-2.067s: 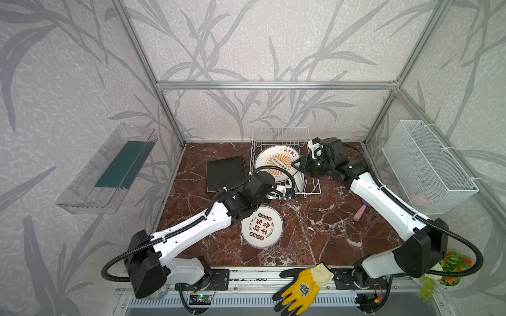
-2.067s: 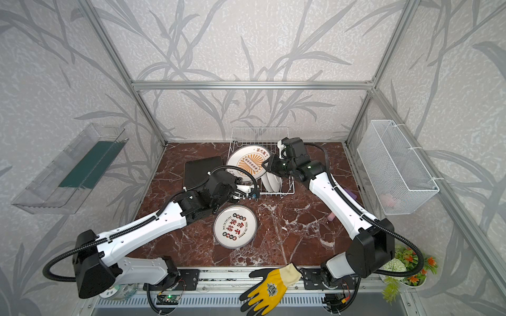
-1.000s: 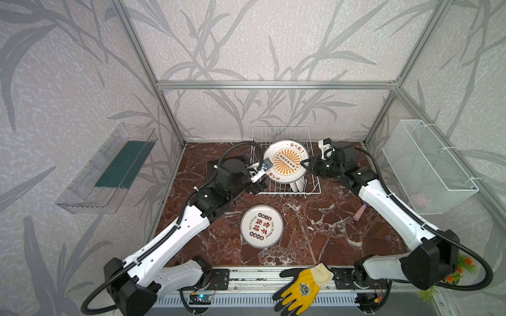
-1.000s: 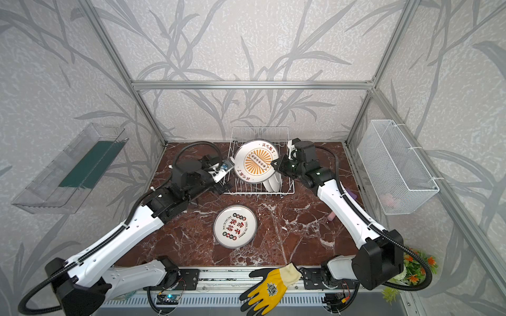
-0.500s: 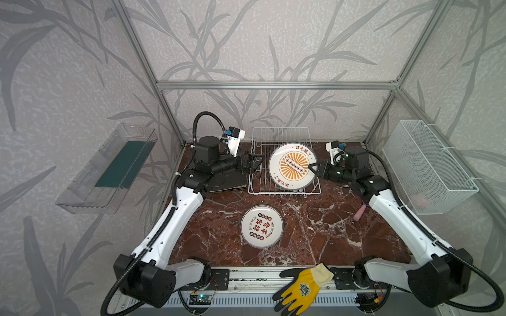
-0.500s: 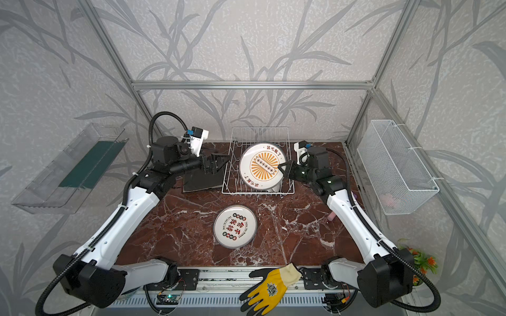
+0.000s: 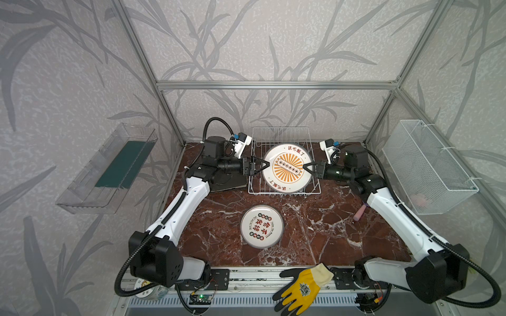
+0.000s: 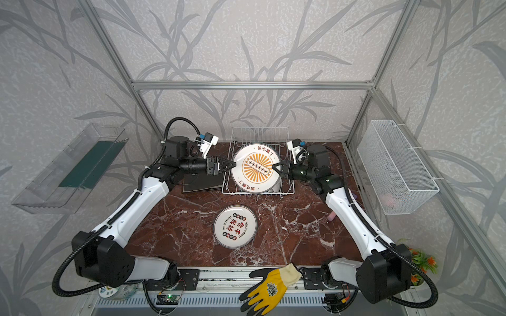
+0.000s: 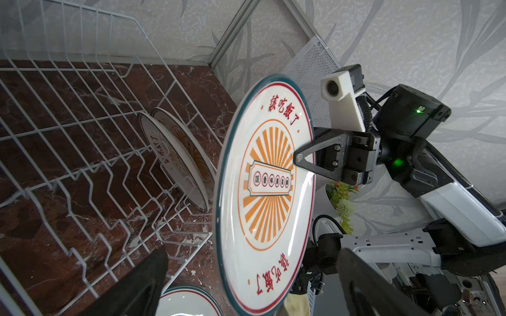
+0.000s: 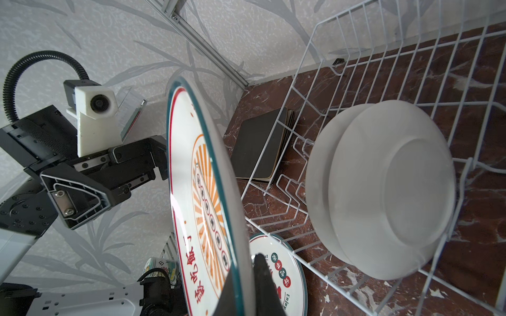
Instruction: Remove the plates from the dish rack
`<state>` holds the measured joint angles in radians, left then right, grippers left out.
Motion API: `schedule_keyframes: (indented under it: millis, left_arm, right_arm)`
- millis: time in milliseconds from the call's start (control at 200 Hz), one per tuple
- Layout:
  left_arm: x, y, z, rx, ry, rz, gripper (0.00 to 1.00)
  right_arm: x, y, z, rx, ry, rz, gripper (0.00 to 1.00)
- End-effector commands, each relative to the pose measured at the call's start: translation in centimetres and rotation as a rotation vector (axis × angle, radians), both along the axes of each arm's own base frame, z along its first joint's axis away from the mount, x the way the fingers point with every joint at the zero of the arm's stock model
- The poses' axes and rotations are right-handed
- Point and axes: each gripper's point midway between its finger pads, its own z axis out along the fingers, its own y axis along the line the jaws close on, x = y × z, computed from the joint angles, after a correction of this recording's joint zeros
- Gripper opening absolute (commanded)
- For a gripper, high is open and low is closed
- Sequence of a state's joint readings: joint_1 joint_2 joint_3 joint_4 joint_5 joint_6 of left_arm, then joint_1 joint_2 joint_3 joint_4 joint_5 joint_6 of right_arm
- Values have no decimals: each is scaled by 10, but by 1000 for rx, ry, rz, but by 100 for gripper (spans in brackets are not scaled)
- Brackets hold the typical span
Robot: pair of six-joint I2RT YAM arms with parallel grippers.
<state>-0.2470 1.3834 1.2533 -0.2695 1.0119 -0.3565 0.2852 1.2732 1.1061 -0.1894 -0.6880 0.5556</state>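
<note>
Right hand [image 7: 308, 167] is clamped on the right rim of a sunburst plate [image 7: 286, 167], which it holds tilted face-up over the near half of the dish rack [image 7: 279, 133].

Nearest to us, one round plate [image 7: 262, 226] lies flat on the table [image 7: 323, 235], unloaded and well apart from the rack. Beyond it hangs the held plate, clear of the prongs. Left hand [image 7: 262, 167] has its fingers spread wide at that plate's left rim. In the left wrist view the rim seems to sit between them, but we cannot tell whether they touch it. Under and behind the held plate, two round plates [image 9: 175, 153] lean in the rack. A dark stack of square plates [image 7: 228, 182] lies on the table just left of the rack.

We judge this a hand-over in mid-air. The next move calls for the left hand to shut firmly on the rim before the right lets go, then carry the plate to the near table. A glossy rim could slip.

Two seconds back the left hand was by the plate on the table and the sunburst plate stood low in the rack. Half a second ago the left hand was over the square stack. It has since swung right to the rim.
</note>
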Motion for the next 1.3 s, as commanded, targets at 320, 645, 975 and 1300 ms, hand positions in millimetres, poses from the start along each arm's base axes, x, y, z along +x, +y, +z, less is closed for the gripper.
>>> schedule_keyframes:
  millis: [320,645,975,1300]
  left_arm:
    - [-12,-14,-10,-35,49,-119,73]
    - [-13,-15,-5,-49,45,-126,36]
    - [-8,-14,-6,-48,81,-101,0]
    - [-14,-6,13,-119,156,-63,0]
  right_arm:
    - [-2,22,23,99,-63,100,0]
    - [-2,24,19,87,-77,113,0]
    - [-1,25,15,85,-72,116,16]
    - [-8,6,31,-48,-181,50,67]
